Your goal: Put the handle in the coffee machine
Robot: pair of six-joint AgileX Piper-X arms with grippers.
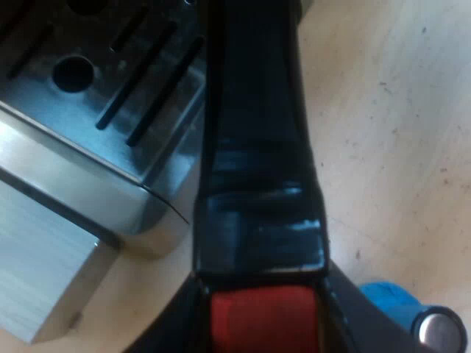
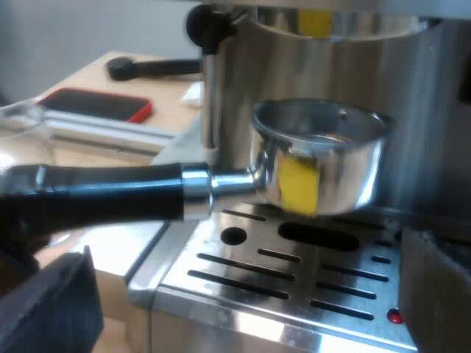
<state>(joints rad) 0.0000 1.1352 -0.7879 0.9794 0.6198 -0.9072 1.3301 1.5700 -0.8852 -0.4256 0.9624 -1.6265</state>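
Observation:
My left gripper [image 1: 261, 327] is shut on the metal holder's dark handle [image 1: 254, 147], its fingers [image 1: 165, 331] on either side of the red end [image 1: 263, 318]. The handle reaches out past the corner of the espresso machine's slotted drip tray [image 1: 110, 88]. In the right wrist view the holder's metal basket [image 2: 318, 154] hangs level above the drip tray [image 2: 294, 276], close in front of the machine's steel body [image 2: 412, 95] and just below its underside. Its handle [image 2: 110, 193] runs back to the left gripper [image 2: 18, 217]. My right gripper [image 2: 246, 301] is open, low before the tray, holding nothing.
A blue tamper [image 1: 401, 309] lies on the wooden table beside the handle's red end. Beyond the machine a flat red-edged object [image 2: 96, 104], a black-handled tool [image 2: 151, 68] and a clear glass rim [image 2: 22, 114] sit on the table. A black knob [image 2: 208, 26] juts from the machine.

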